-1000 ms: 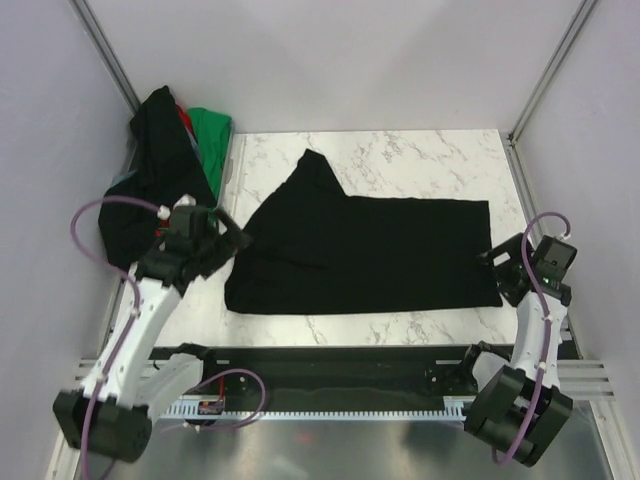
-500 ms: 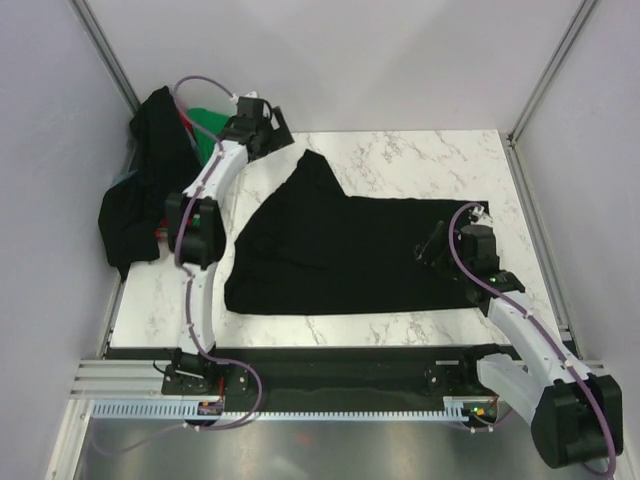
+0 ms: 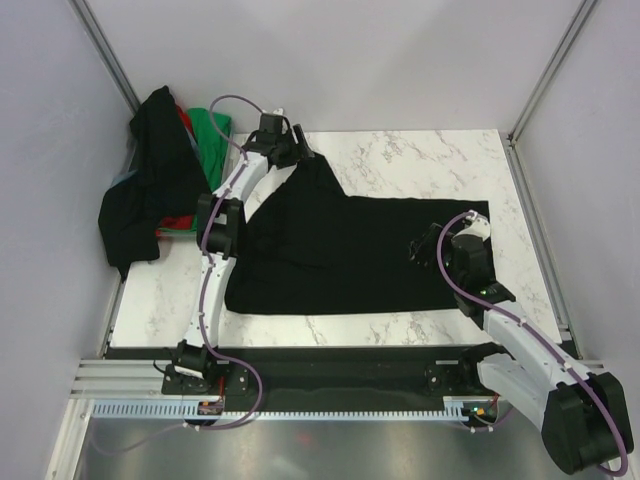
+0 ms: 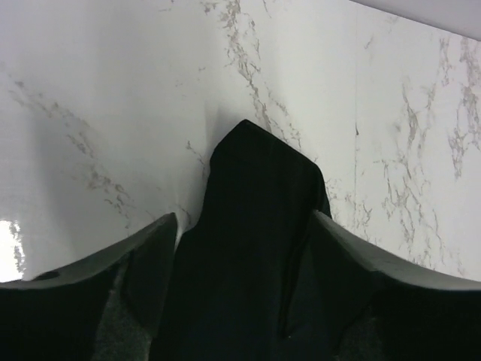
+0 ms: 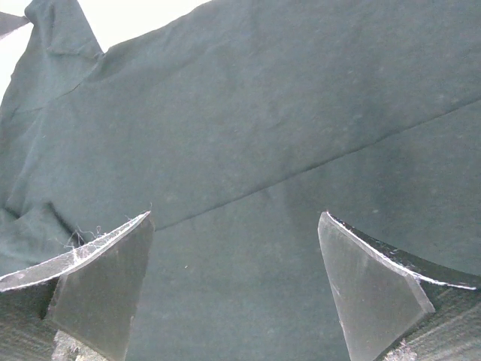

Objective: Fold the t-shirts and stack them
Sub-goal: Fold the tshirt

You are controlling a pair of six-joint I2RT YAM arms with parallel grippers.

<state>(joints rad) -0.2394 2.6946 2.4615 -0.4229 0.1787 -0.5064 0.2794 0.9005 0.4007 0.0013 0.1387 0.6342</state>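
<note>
A black t-shirt lies spread flat on the marble table, one sleeve pointing to the far left. My left gripper is stretched out to that sleeve. In the left wrist view it is open, its fingers on either side of the sleeve tip. My right gripper hovers over the shirt's right half. In the right wrist view it is open and empty above the black cloth, which has a fold line running across it.
A heap of other shirts, black, green and red, lies off the table's far left corner. Bare marble shows behind the shirt. Grey walls stand close on the left, back and right.
My left arm has swung from the near left out to the shirt's far sleeve. My right arm has moved from the table's right edge in over the shirt. The shirt has not moved.
</note>
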